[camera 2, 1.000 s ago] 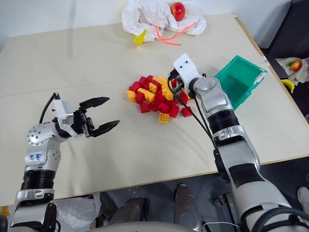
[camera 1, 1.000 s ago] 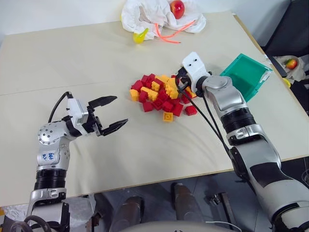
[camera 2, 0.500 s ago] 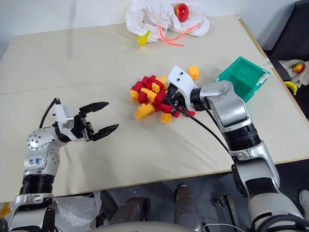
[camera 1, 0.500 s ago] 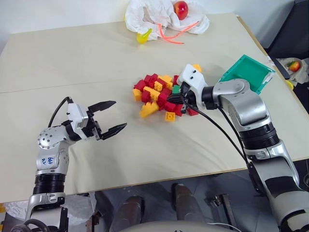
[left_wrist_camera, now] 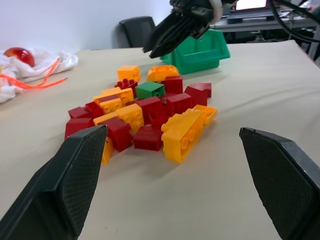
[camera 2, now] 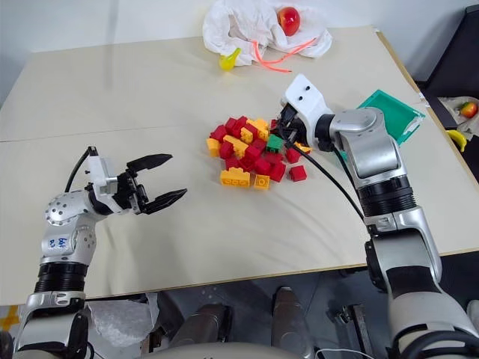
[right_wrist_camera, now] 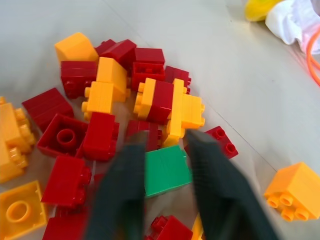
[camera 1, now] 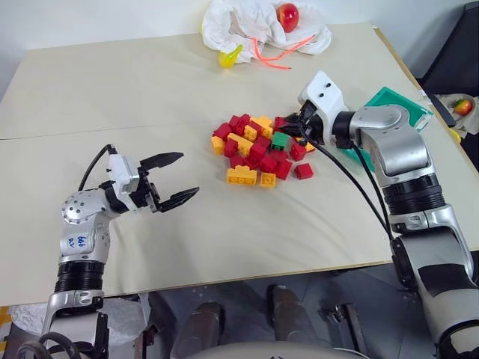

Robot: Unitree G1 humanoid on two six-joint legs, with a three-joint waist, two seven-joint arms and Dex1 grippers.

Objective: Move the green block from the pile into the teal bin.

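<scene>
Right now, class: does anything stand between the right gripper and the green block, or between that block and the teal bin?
Nothing covers the green block: it lies exposed between the partly open fingers of the right gripper. Red and yellow bricks of the pile crowd its sides. Towards the teal bin lie a few bricks and the robot's own arm.

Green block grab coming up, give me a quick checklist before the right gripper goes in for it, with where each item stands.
1. Green block exposed on top of the pile: ok, its top face is uncovered.
2. Right gripper lined up: ok, in the right wrist view one finger shows on each side of the block.
3. Right gripper open enough: not yet, the gap between the fingers is still narrower than the block.
4. Block already gripped: not ok, it lies among red bricks, with the fingers above it.
5. Teal bin reachable: ok, it sits just behind the right arm.
6. Left gripper out of the way: ok, open and well away from the pile.
</scene>
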